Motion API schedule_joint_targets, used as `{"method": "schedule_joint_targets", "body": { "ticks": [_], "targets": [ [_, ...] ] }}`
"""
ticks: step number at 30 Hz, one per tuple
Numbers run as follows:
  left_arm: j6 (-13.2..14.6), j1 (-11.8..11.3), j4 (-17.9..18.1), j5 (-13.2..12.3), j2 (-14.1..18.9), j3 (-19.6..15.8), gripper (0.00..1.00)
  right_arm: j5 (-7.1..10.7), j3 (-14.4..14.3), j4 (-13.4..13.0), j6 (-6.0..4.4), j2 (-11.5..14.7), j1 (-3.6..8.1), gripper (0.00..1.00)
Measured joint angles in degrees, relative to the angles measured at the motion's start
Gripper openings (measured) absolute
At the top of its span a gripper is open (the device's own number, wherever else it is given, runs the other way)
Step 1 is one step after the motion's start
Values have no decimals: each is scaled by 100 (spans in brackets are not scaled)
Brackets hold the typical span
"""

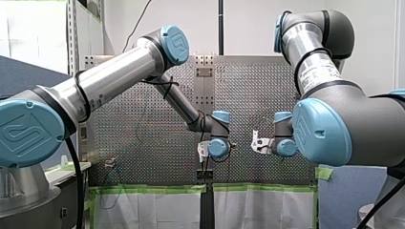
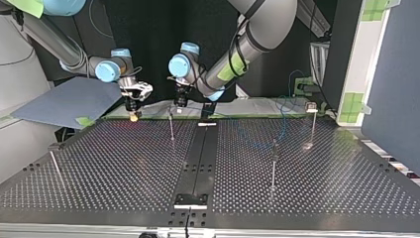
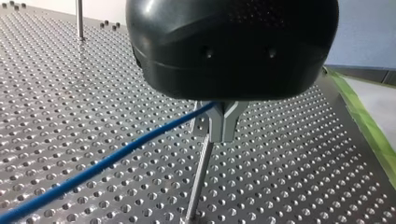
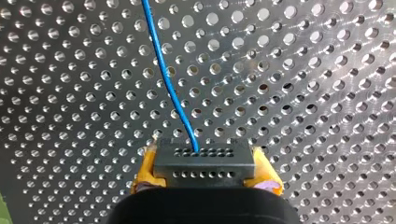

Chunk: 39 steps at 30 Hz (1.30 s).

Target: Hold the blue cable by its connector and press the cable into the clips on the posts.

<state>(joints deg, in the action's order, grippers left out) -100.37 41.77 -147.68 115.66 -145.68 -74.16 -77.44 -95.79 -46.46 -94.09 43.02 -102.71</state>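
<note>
Blue cable (image 4: 168, 79) connector (image 4: 204, 164) between right hand (image 4: 205, 171) pads (image 4: 145, 171)

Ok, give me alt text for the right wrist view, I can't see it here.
My right end effector grips a dark connector between its yellow pads. A thin blue cable runs from the connector away over the perforated table.

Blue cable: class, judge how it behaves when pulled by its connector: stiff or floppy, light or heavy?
Probably flexible: the blue cable bends gently ahead of the connector held in the right claw. Likely light: it is far thinner than that connector.
</note>
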Motion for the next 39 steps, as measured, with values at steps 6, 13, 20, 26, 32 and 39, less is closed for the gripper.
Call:
{"method": "schedule_joint_targets", "body": {
  "ticks": [6,13,20,26,32,39],
  "targets": [
    [-51,-69,7,-120,-6,2,0,5,108,4,-3,1,-27,0],
    [-158,-205,-8,-250,-14,183,0,96,166,-1,-13,0,-41,0],
    [-326,-366,-92,-411,-87,358,0,217,188,-68,-36,0,-37,0],
    [-386,-459,-373,-608,-344,611,0,270,210,-125,-64,-1,-24,0],
    [-495,-539,-535,-767,-421,768,0,309,214,-282,-146,-10,-22,0],
    [-542,-598,-654,-870,-425,1000,0,349,216,-497,-284,-17,4,0]
  ]
}}
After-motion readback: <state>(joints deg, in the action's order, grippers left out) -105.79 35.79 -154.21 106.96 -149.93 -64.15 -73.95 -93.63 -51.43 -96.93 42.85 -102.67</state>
